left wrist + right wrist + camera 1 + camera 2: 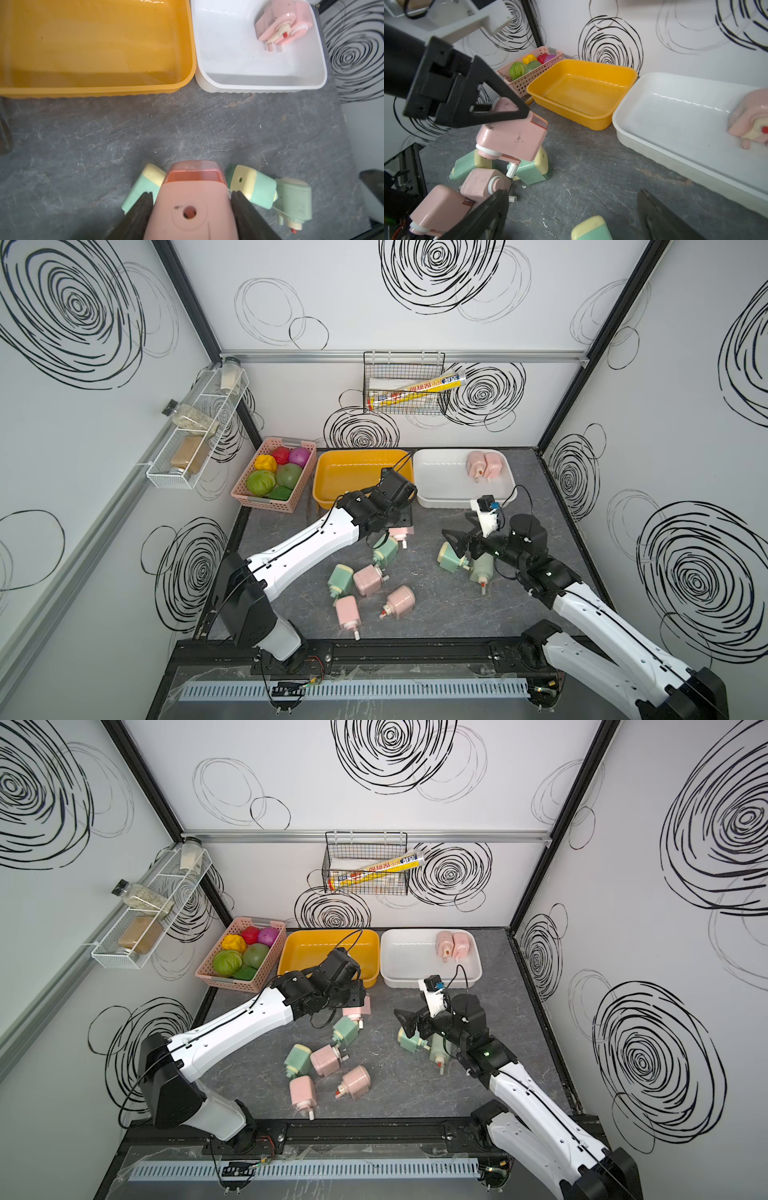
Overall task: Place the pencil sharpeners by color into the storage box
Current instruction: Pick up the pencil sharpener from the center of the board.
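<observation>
The step in hand looks like carrying a pink sharpener to its box: the left claw [192,194] is clamped on the held pink sharpener [191,209], one black finger pressed on each flank, and the right wrist view shows it hanging clear of the table [432,605], above a mint green sharpener [385,551]. Reading a top view with 12 o'clock at the back wall, the white box [440,489] lies at about 1 o'clock from this claw and already holds two pink sharpeners [484,464] in its far right corner. The yellow box [345,472], at about 11 o'clock, is empty. The next move probably calls for swinging over the white rim and letting go on the bare floor, short of the pair. The right claw [571,198] stands wide and empty. It hovers near two green sharpeners [451,558] at 5 o'clock from its tips. Three pink sharpeners [368,580] and another green one [340,578] lie loose at 6 to 7 o'clock from the left claw.
</observation>
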Action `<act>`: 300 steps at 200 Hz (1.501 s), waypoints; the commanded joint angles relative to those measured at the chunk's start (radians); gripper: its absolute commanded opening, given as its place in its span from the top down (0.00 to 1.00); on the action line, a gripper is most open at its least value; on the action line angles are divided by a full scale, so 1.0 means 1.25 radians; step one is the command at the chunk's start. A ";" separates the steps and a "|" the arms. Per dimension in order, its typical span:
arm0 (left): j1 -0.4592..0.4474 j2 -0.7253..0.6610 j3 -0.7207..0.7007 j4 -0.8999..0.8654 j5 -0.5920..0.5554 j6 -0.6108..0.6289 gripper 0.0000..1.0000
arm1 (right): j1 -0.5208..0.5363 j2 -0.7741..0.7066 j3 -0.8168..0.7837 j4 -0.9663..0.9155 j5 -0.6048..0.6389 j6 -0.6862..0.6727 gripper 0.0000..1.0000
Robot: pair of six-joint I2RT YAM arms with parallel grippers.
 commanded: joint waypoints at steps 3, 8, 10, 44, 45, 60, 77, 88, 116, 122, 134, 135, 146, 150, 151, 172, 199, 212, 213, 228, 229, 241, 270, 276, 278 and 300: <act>0.002 0.024 0.098 -0.081 -0.039 -0.205 1.00 | 0.044 0.041 0.039 0.051 0.039 -0.140 0.03; 0.006 0.036 0.118 -0.109 -0.038 -0.229 1.00 | 0.051 0.051 0.041 0.057 0.033 -0.162 0.04; 0.008 0.039 0.126 -0.117 -0.037 -0.239 1.00 | 0.055 0.054 0.042 0.060 0.032 -0.174 0.04; 0.076 0.063 0.165 -0.173 0.069 -0.376 1.00 | 0.098 0.079 0.028 0.111 0.024 -0.326 0.04; 0.078 0.063 0.164 -0.173 0.070 -0.379 1.00 | 0.098 0.080 0.027 0.113 0.023 -0.328 0.04; 0.109 0.063 0.146 -0.169 0.121 -0.419 1.00 | 0.103 0.091 0.016 0.143 0.020 -0.371 0.04; 0.134 0.062 0.135 -0.185 0.140 -0.464 1.00 | 0.128 0.109 0.017 0.153 0.038 -0.427 0.04; 0.137 0.058 0.134 -0.190 0.131 -0.487 1.00 | 0.139 0.122 0.020 0.160 0.043 -0.464 0.04; 0.122 0.047 0.144 -0.191 0.075 -0.553 1.00 | 0.155 0.173 0.047 0.181 0.063 -0.516 0.04; 0.117 0.047 0.150 -0.196 0.059 -0.570 1.00 | 0.156 0.185 0.057 0.184 0.062 -0.520 0.04; 0.111 0.052 0.171 -0.220 0.037 -0.593 1.00 | 0.162 0.209 0.073 0.194 0.070 -0.530 0.04; 0.111 0.052 0.174 -0.221 0.036 -0.594 1.00 | 0.163 0.211 0.073 0.195 0.071 -0.531 0.05; 0.111 0.057 0.188 -0.246 0.028 -0.611 1.00 | 0.172 0.235 0.090 0.202 0.085 -0.538 0.05; 0.111 0.057 0.190 -0.249 0.027 -0.617 1.00 | 0.176 0.243 0.096 0.204 0.089 -0.543 0.05; 0.111 0.056 0.190 -0.250 0.026 -0.617 1.00 | 0.176 0.245 0.097 0.204 0.089 -0.543 0.05; 0.111 0.047 0.178 -0.239 0.030 -0.646 1.00 | 0.203 0.288 0.134 0.199 0.111 -0.573 0.06; 0.114 0.035 0.171 -0.245 0.026 -0.682 1.00 | 0.222 0.332 0.167 0.223 0.143 -0.584 0.08; 0.115 0.023 0.159 -0.235 0.024 -0.705 1.00 | 0.224 0.343 0.177 0.238 0.145 -0.583 0.09; 0.115 0.021 0.158 -0.233 0.025 -0.707 1.00 | 0.225 0.344 0.178 0.239 0.145 -0.582 0.09; 0.115 0.004 0.134 -0.207 0.036 -0.725 1.00 | 0.226 0.357 0.194 0.245 0.125 -0.580 0.10; 0.114 0.003 0.132 -0.206 0.037 -0.725 1.00 | 0.226 0.358 0.195 0.245 0.121 -0.581 0.10; 0.114 -0.005 0.120 -0.198 0.041 -0.737 1.00 | 0.226 0.368 0.205 0.251 0.098 -0.581 0.11; 0.115 -0.008 0.114 -0.203 0.037 -0.746 1.00 | 0.226 0.390 0.238 0.218 0.077 -0.606 0.17; 0.116 -0.008 0.112 -0.200 0.040 -0.748 1.00 | 0.226 0.396 0.247 0.204 0.073 -0.612 0.18; 0.116 -0.008 0.112 -0.199 0.042 -0.749 1.00 | 0.226 0.399 0.250 0.200 0.072 -0.614 0.19; 0.116 -0.009 0.105 -0.177 0.060 -0.749 1.00 | 0.226 0.414 0.262 0.181 0.041 -0.637 0.19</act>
